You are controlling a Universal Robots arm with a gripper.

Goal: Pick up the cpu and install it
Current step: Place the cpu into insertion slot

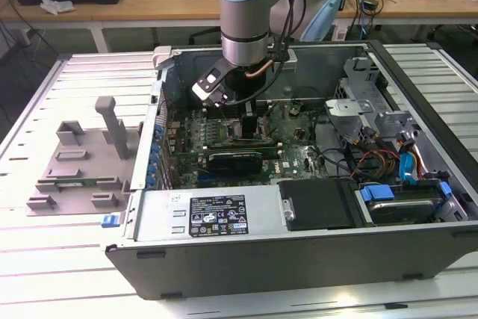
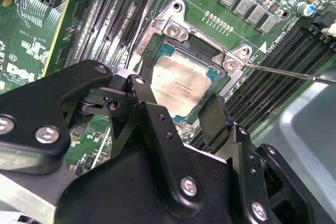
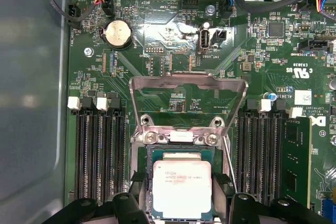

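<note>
The tool [image 2: 176, 98] is hanging with fingers [image 2: 143, 92] spread either side of the cpu [image 2: 184, 85], which is lying in the socket [image 2: 176, 24]; seating well probably means level, square placement, never pressing.

You see several lines of fine dark print on cpu [image 3: 181, 178] metal top in first wrist view. White lettering sits on green circuit board [image 3: 157, 51] beside connectors and sockets. White printed sticker [image 3: 303, 98] on same board. Black label [image 1: 217, 217] with white marks and symbols on grey metal box [image 1: 160, 216] in exterior view.
</note>
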